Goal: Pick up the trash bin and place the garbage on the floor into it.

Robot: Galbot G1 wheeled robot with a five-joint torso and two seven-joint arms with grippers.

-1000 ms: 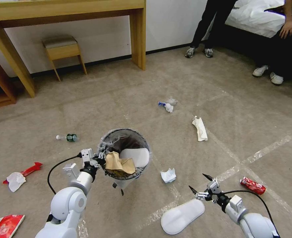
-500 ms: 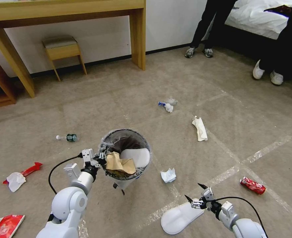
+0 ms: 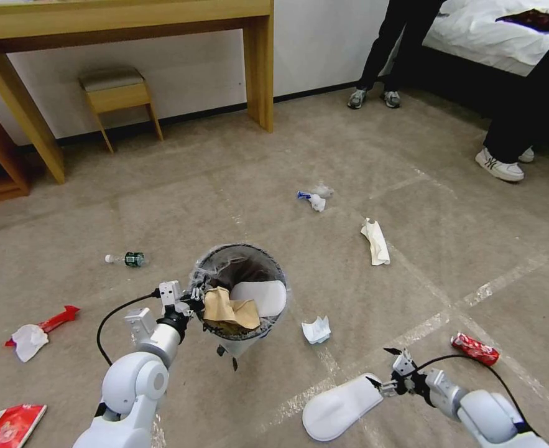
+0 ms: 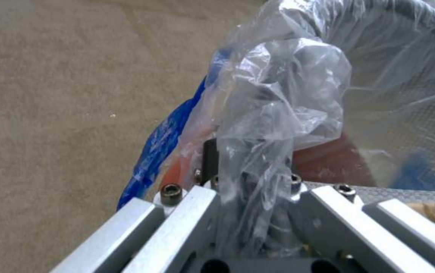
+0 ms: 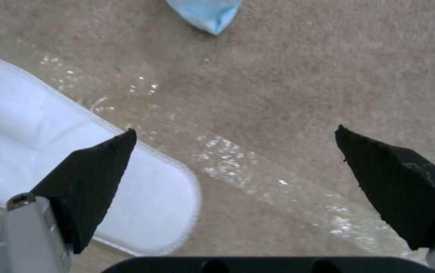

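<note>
The trash bin [image 3: 268,261], lined with crinkly clear plastic, hangs from its left rim, with my left gripper [image 3: 193,297] shut on that rim. Inside lie a brown paper bag [image 3: 227,308] and a white slipper [image 3: 260,297]. The left wrist view shows the left gripper [image 4: 250,167] clamped on the rim and the plastic liner [image 4: 288,94], with the bin's red base [image 4: 328,159] behind. My right gripper [image 3: 383,367] stands open, low over the end of a white slipper [image 3: 336,409] on the floor [image 3: 181,205]. In the right wrist view, the right gripper [image 5: 233,131] hangs above the tape, and one pad [image 5: 91,178] overlaps the slipper [image 5: 35,136].
Garbage lies around: a tissue [image 3: 316,330], a crushed red can [image 3: 475,348], a white paper [image 3: 375,241], a wrapper [image 3: 313,198], a small bottle [image 3: 127,258], and red packets [image 3: 41,326] [image 3: 10,426]. A wooden desk [image 3: 258,68] and a stool [image 3: 115,90] stand at the back wall.
My right gripper has dropped lower and is still over the slipper's end. The bin and the left gripper have shifted slightly right.
</note>
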